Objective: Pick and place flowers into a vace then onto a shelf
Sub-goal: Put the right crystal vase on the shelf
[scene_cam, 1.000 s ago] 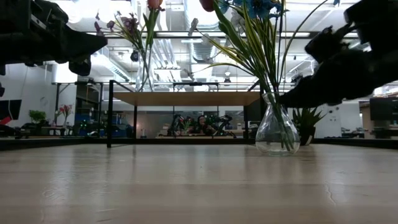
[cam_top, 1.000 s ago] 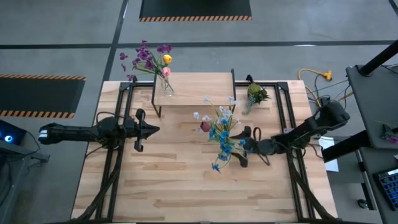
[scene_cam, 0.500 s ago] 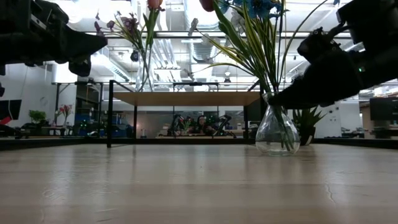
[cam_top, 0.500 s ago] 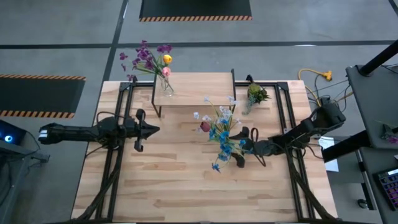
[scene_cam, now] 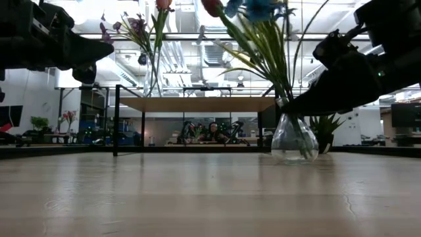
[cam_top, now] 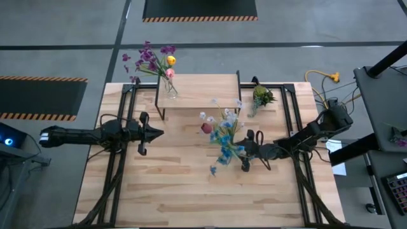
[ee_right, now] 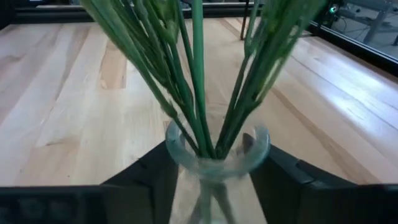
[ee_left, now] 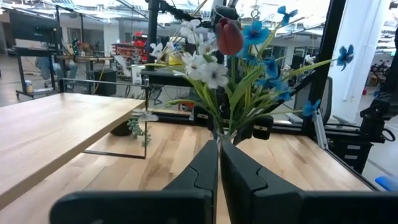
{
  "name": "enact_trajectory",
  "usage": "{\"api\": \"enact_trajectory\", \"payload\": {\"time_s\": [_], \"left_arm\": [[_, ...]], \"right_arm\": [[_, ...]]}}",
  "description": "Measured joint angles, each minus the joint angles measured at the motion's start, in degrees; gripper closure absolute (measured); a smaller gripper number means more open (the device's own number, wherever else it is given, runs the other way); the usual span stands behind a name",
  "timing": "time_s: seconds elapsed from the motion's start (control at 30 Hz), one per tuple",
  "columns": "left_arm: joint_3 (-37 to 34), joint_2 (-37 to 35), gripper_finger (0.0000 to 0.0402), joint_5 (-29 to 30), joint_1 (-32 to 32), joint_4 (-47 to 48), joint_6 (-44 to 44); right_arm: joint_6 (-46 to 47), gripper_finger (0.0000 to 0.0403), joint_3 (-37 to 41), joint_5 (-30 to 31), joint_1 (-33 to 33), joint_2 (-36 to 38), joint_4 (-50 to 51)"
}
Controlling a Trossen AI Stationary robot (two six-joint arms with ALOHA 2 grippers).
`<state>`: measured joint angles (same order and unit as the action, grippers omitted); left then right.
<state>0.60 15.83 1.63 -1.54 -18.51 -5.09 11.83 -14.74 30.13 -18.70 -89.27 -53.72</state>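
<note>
A clear glass vase (cam_top: 240,154) stands on the table right of its middle. It holds the flowers (cam_top: 222,133), green stems with blue, white and dark red blooms, which lean toward the table's left. My right gripper (cam_top: 247,151) comes in from the right and is closing on the vase's neck. A second vase with purple, yellow and pink flowers (cam_top: 159,63) stands on the shelf (cam_top: 203,92) at the far edge. My left gripper (cam_top: 159,132) hovers shut over the table's left part, its fingers (ee_left: 219,168) pointing at the bouquet. My right gripper is around the vase's neck just under the rim (ee_right: 180,155), one finger (ee_right: 146,174) on each side of the glass. The fingers come nearly level from the table's right. The vase's base (scene_cam: 293,158) rests on the table, with the bouquet tilted to the left.
A stubby yellow-green tuft (cam_top: 261,96) stands right of the shelf at the far edge. Black metal frame rails (cam_top: 117,159) run along both sides of the table. Bare wood (cam_top: 191,191) lies between the arms and toward the near edge.
My right gripper has crept toward the table's left, against the vase's neck. The bouquet has tipped left, with its blooms shifted that way while the vase's base has stayed on the table.
</note>
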Motion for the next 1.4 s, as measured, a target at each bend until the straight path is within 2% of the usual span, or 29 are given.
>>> {"api": "enact_trajectory", "payload": {"time_s": [0.2,0.43,0.53,0.7,0.83,1.0,1.1,1.23,1.4], "left_arm": [[0.00,-0.01,0.0402,0.00,0.00,-0.02,0.00],[0.00,-0.01,0.0402,0.00,0.01,-0.03,0.00],[0.00,-0.01,0.0401,0.00,0.01,-0.03,0.01],[0.00,-0.01,0.0402,0.00,0.00,-0.03,-0.01],[0.00,0.00,0.0402,0.00,0.00,-0.06,-0.01],[0.00,-0.01,0.0402,0.00,0.00,-0.06,-0.18],[0.00,-0.01,0.0402,0.00,0.00,-0.06,-0.18],[0.00,-0.03,0.0402,0.00,0.00,-0.08,-0.18],[0.00,-0.01,0.0402,0.00,0.00,-0.08,-0.18]], "right_arm": [[-0.15,0.0275,0.03,-0.07,0.00,0.00,0.11],[0.00,0.0268,0.07,1.17,-0.04,0.00,-0.94],[-2.11,0.0267,0.09,2.94,0.02,0.00,-5.83],[-8.54,0.0276,0.09,2.97,2.37,0.30,-19.79],[-13.26,0.0274,-1.53,-2.74,7.10,1.89,-25.49],[-15.21,0.0271,-8.27,-12.28,15.70,3.00,-18.01],[-13.86,0.0270,-12.89,-16.01,21.50,3.30,-11.98],[-13.42,0.0270,-17.43,-21.61,27.91,3.28,-8.90],[-13.44,0.0269,-24.60,-23.32,33.17,3.03,0.52]]}}
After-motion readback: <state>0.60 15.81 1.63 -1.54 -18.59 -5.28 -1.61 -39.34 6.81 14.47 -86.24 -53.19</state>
